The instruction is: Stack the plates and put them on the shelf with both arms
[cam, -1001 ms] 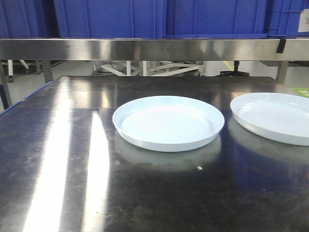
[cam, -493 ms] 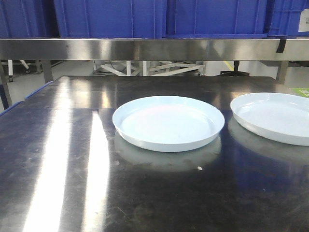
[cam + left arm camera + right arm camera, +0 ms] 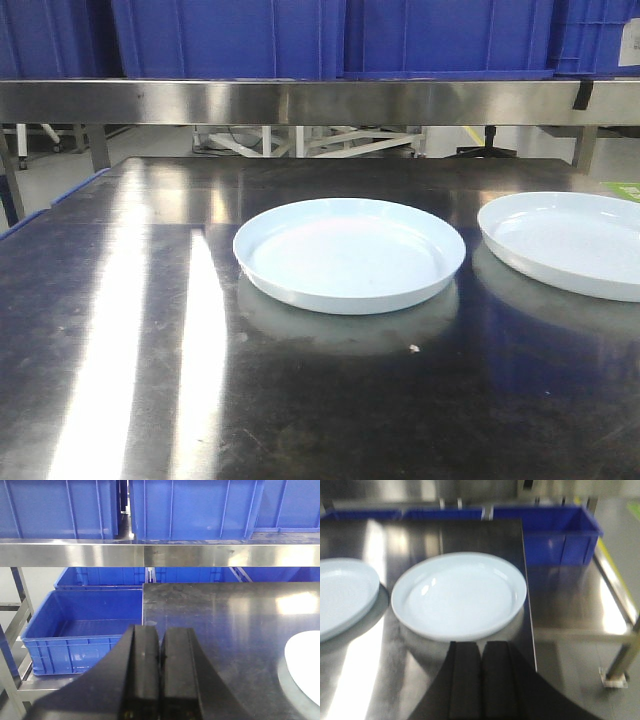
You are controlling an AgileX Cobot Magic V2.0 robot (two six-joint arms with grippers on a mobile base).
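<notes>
Plates [image 3: 349,255] sit apart on the surface [image 3: 120,330]; my left tool [image 3: 160,636] and right tool [image 3: 481,649] are closed, empty; I fear low rims slipping when pinched.

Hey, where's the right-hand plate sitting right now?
The right-hand plate lies flat on the dark tabletop near its right edge, just ahead of the right gripper. In the front view it sits right of the other plate, apart from it.
</notes>
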